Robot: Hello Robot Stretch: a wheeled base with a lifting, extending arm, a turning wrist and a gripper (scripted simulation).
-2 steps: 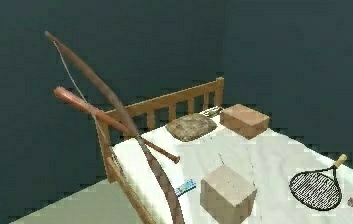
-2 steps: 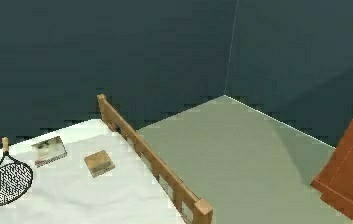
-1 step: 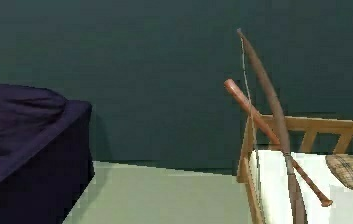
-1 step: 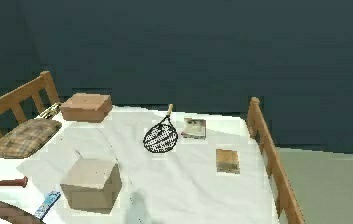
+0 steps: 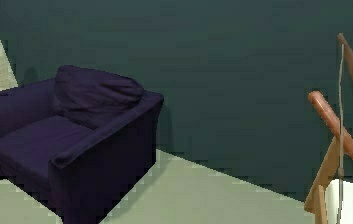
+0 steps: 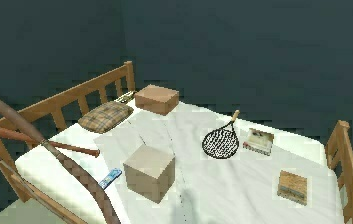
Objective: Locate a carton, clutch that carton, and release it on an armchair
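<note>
Two cardboard cartons rest on a white-sheeted bed (image 6: 214, 185) in the arm side view. A tan cube-shaped carton (image 6: 149, 172) stands near the bed's front. A flatter brown carton (image 6: 157, 98) lies at the far side by the wooden headboard (image 6: 79, 98). A dark purple armchair (image 5: 69, 140) with a plump back cushion (image 5: 96, 95) takes up the forward view's left, against a dark teal wall.
Also on the bed lie a black racket (image 6: 222, 141), two books (image 6: 258, 141) (image 6: 293, 186), a plaid pillow (image 6: 105, 116), a wooden bat (image 6: 72, 150) and a small blue item (image 6: 109, 179). Wooden bed rails (image 5: 334, 125) stand at the forward view's right. Pale floor (image 5: 214, 195) lies between armchair and bed.
</note>
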